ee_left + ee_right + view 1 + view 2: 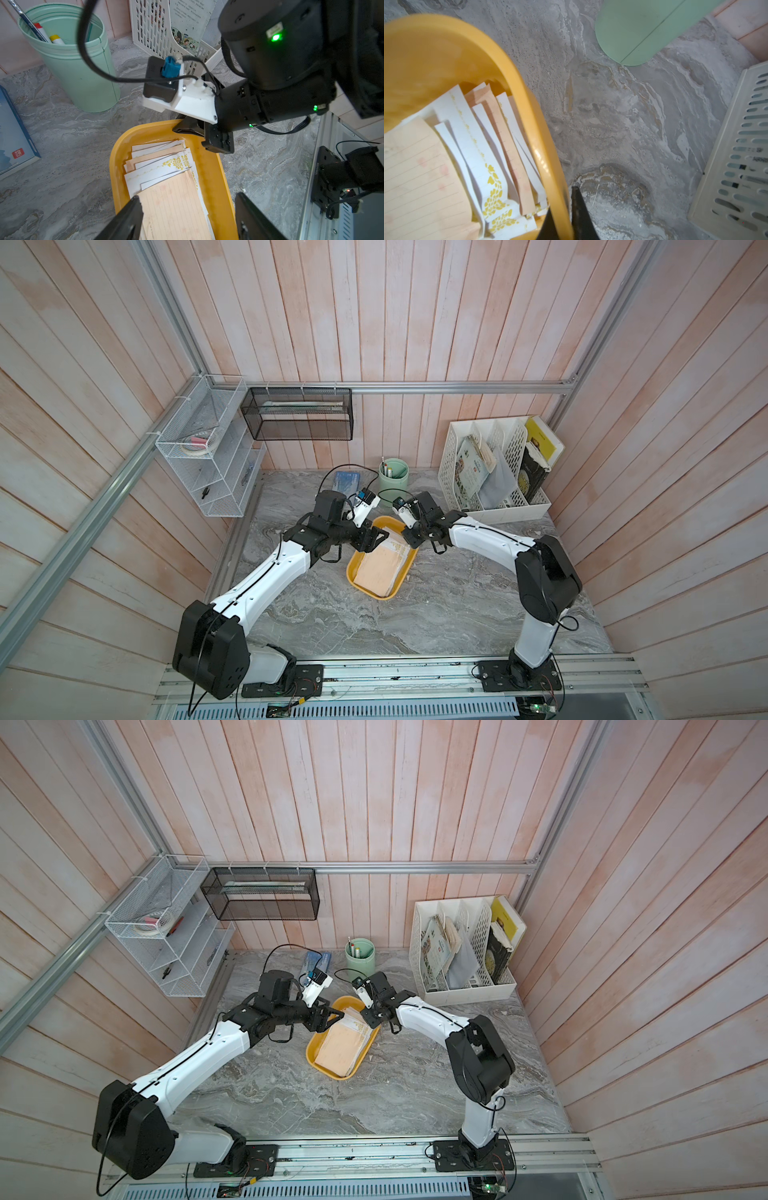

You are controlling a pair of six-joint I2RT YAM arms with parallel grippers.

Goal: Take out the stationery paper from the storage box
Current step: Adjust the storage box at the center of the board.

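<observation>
The mustard-yellow storage box sits mid-table. In it lies the stationery paper, a fanned stack with a lined peach sheet on top and white gold-patterned sheets beneath. My left gripper hangs open over the box's far end. One of its fingers is at the peach sheet's edge, and the other is outside the rim. My right gripper is shut on the box's wall, one finger inside and one outside.
A green pen cup and a blue booklet stand just behind the box. A white perforated file organizer fills the back right. A black mesh basket and a white wire shelf hang on the walls.
</observation>
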